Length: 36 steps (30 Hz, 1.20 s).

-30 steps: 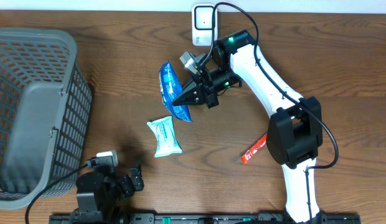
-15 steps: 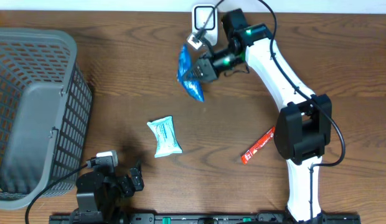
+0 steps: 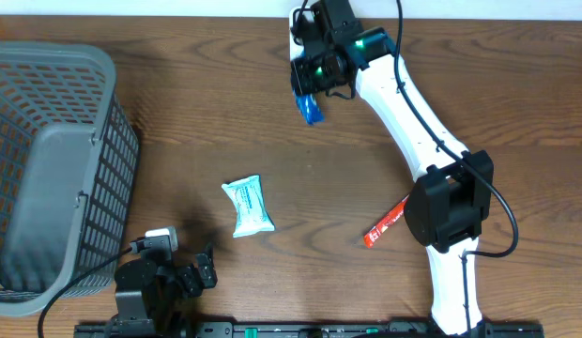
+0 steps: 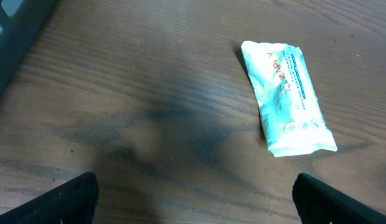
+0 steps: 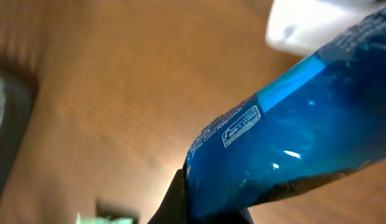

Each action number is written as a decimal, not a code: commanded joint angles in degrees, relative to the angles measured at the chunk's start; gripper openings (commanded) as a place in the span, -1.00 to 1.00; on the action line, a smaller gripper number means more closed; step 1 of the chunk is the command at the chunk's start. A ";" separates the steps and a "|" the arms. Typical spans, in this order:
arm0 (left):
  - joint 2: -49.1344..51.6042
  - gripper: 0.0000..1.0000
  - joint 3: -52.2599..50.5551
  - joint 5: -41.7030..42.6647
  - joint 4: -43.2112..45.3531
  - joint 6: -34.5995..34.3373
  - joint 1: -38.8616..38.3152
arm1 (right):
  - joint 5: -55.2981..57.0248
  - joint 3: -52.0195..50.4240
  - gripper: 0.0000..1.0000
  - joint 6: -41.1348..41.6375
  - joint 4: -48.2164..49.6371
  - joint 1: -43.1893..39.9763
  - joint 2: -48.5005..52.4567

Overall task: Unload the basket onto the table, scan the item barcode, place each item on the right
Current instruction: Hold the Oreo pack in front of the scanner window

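the right gripper [image 3: 314,80] is clamped on the blue packet [image 3: 310,105], which hangs at twelve o'clock just beside the white scanner [image 5: 317,25]. the pouch looks glossy and limp, so it may sag or twist out of the scanner's sight, or slip from the grip. the left gripper [image 4: 193,202] rests at seven o'clock, jaws apart.

Blue packet held up at the scanner
The glossy blue packet [image 3: 311,109], bearing a small white printed label, hangs lifted at the table's 12 o'clock, just at 6 o'clock of the white scanner [image 5: 299,25].
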 commanded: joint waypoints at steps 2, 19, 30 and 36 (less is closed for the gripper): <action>-0.39 0.99 -0.31 0.68 -2.27 -0.46 0.22 | 6.45 1.53 -0.98 8.11 6.78 -0.63 1.40; -0.39 0.99 -0.31 0.68 -2.27 -0.46 0.22 | 5.55 1.88 -0.97 32.87 35.87 -2.03 13.68; -0.39 0.99 -0.31 0.68 -2.27 -0.46 0.22 | 6.34 2.54 -0.98 33.59 37.75 -3.23 14.14; -0.39 0.99 -0.31 0.68 -2.27 -0.46 0.22 | 6.10 8.87 -0.98 27.76 23.43 -4.66 12.13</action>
